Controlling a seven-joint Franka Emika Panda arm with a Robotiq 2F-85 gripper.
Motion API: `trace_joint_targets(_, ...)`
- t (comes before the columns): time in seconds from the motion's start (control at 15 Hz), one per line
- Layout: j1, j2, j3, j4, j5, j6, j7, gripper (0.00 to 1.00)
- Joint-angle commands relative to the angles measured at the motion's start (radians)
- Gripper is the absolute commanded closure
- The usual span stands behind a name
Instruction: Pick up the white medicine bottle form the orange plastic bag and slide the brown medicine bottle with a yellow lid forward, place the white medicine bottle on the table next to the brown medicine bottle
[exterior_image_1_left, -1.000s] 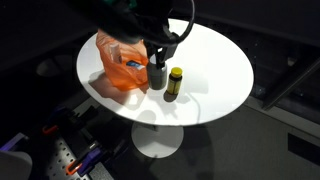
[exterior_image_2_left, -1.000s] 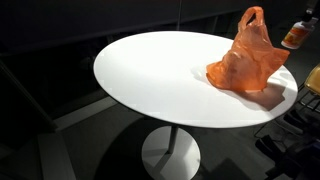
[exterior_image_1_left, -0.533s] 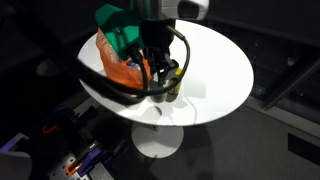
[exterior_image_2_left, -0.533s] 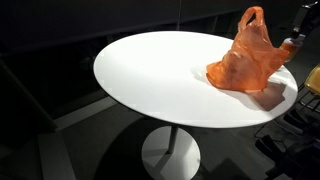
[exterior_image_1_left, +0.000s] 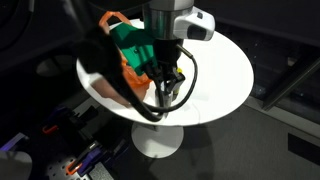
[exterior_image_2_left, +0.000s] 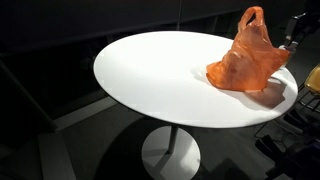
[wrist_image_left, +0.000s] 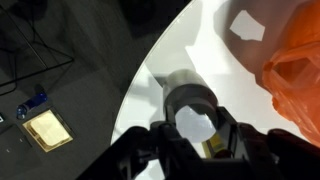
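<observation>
In the wrist view my gripper is shut on the white medicine bottle, seen end-on between the dark fingers above the white table. A sliver of yellow-brown shows just beside it, probably the brown medicine bottle. The orange plastic bag lies to the right. In an exterior view my gripper hangs low over the table's near edge, right of the bag, and mostly hides both bottles. The bag also shows in an exterior view.
The round white pedestal table stands in a dark room and also shows in an exterior view. Its edge runs close under the gripper. Cables and small items lie on the floor below.
The arm has swung from beside the bag toward the table's near edge and come lower. It now mostly covers the brown bottle that stood in plain view a second ago.
</observation>
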Motion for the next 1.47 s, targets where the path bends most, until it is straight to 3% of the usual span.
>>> trace_joint_targets(0.0, -0.005, 0.059, -0.008, 0.074, 0.007, -0.008, 0.019, 0.81)
trace_joint_targets(0.67, 0.01, 0.168, 0.006, 0.21, 0.008, -0.03, 0.047, 0.81)
trace_joint_targets(1.4, 0.049, 0.222, 0.066, 0.289, 0.075, -0.049, 0.028, 0.81)
